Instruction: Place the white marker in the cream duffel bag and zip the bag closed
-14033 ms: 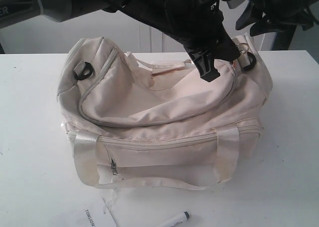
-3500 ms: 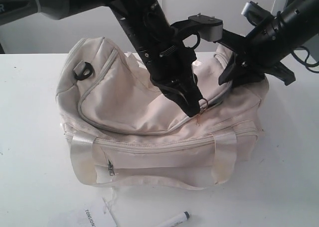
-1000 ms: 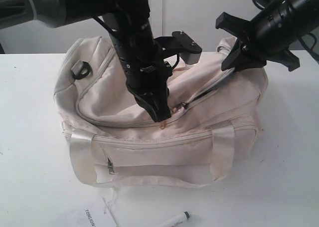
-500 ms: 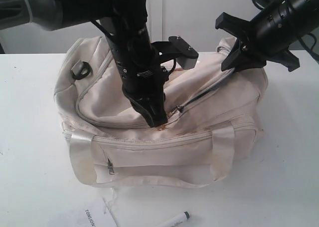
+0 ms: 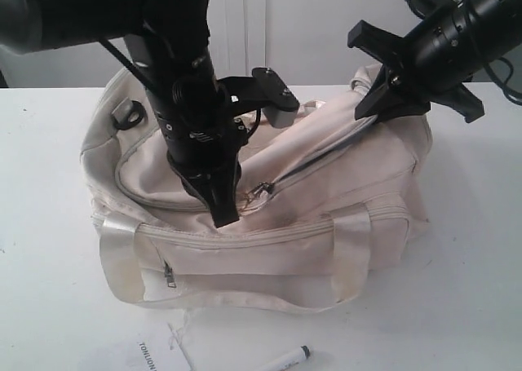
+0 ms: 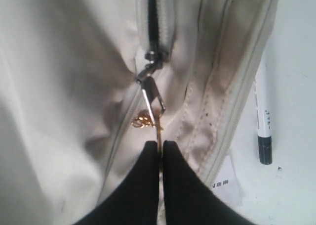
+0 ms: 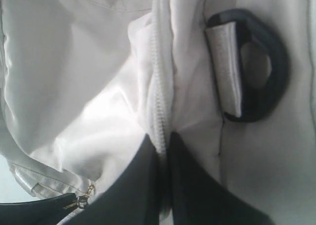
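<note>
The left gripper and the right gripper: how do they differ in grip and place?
The left gripper pinches the zipper pull, midway along the cream duffel bag; the right gripper pinches fabric at the bag's end, beside a black ring. Both have shut fingers.

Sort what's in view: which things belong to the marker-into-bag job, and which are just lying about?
Job: cream duffel bag; its zipper pull, pinched by the left gripper; right gripper, pinching the bag's zipper edge; white marker, on the table outside the bag.
Lying about: paper tag beside the marker.
</note>
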